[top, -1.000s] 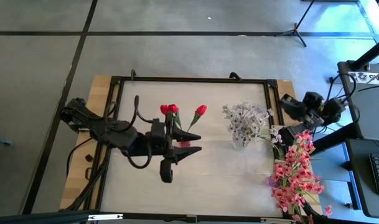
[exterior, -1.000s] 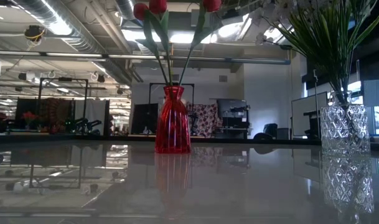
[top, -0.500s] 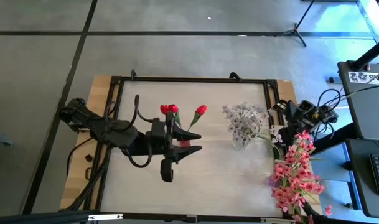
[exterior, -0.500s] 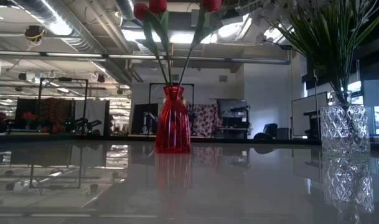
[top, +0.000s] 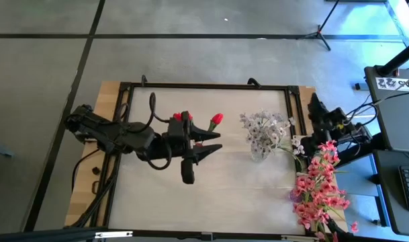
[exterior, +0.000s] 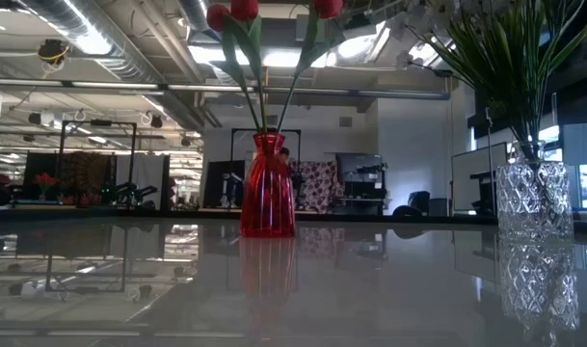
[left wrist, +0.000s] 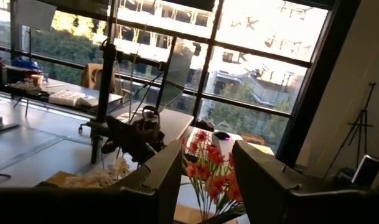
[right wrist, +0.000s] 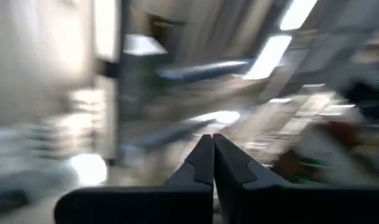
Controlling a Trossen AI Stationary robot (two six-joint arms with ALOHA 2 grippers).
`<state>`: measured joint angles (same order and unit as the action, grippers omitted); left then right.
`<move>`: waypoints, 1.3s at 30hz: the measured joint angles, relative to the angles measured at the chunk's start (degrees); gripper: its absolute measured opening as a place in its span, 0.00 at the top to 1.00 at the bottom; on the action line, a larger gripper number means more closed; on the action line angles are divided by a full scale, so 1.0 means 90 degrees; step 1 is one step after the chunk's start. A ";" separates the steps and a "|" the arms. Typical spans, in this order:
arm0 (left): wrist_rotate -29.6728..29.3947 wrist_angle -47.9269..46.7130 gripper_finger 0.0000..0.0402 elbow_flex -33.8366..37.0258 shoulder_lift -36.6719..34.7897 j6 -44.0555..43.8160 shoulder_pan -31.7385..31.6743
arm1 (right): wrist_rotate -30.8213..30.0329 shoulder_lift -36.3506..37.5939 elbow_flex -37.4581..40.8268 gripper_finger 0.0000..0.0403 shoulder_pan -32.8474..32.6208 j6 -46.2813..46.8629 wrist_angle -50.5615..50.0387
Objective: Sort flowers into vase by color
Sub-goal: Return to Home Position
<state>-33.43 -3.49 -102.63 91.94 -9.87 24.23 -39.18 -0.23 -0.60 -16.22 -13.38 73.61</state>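
Red tulips (top: pixel 216 119) stand in a red vase (exterior: pixel 267 188). Whitish sprigs (top: pixel 263 129) stand in a clear cut-glass vase (exterior: pixel 532 198). Pink sprays (top: pixel 320 188) lie at the table's right edge. My left gripper (top: pixel 216 142) hovers open above the table, right beside the tulips, and holds nothing. Its wrist view looks level toward the pink sprays (left wrist: pixel 209 173). My right gripper (right wrist: pixel 212 149) is shut and empty. Its arm (top: pixel 330 121) sits at the table's right edge, just beyond the pink sprays' far end.
A black frame (top: pixel 204 86) runs around the white tabletop (top: pixel 244 195). Cables and a dark desk (top: pixel 399 114) lie past the right edge. The near half of the table shows bare between the two vases and the pink sprays.
My left gripper has moved a little toward the table's right and far edge, staying open beside the tulips. My right arm has shifted and turned at the right edge, by the far end of the pink sprays. The flowers have not moved.
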 joint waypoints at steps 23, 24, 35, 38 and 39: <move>-0.0012 -0.0068 0.65 0.0000 0.0000 -0.0194 0.0060 | -0.3138 0.0002 0.0007 0.99 0.2352 0.0160 -0.6201; -0.0012 -0.0067 0.65 0.0000 0.0000 -0.0194 0.0065 | -0.3153 0.0002 0.0007 0.99 0.2352 0.0332 -0.6541; -0.0023 -0.0065 0.65 0.0000 0.0000 -0.0194 0.0006 | -0.0970 0.0002 0.0010 0.99 0.2347 0.1835 -0.7716; -0.0025 -0.0064 0.65 0.0000 0.0000 -0.0194 -0.0022 | -0.0849 -0.0002 0.0010 0.99 0.2347 0.1835 -0.7709; -0.0019 -0.0066 0.65 0.0000 0.0000 -0.0194 -0.0022 | -0.0859 -0.0002 0.0010 0.99 0.2347 0.1835 -0.7711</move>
<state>-33.60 -4.08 -102.63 91.94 -11.62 24.03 -46.91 -0.25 -0.51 4.91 3.14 4.22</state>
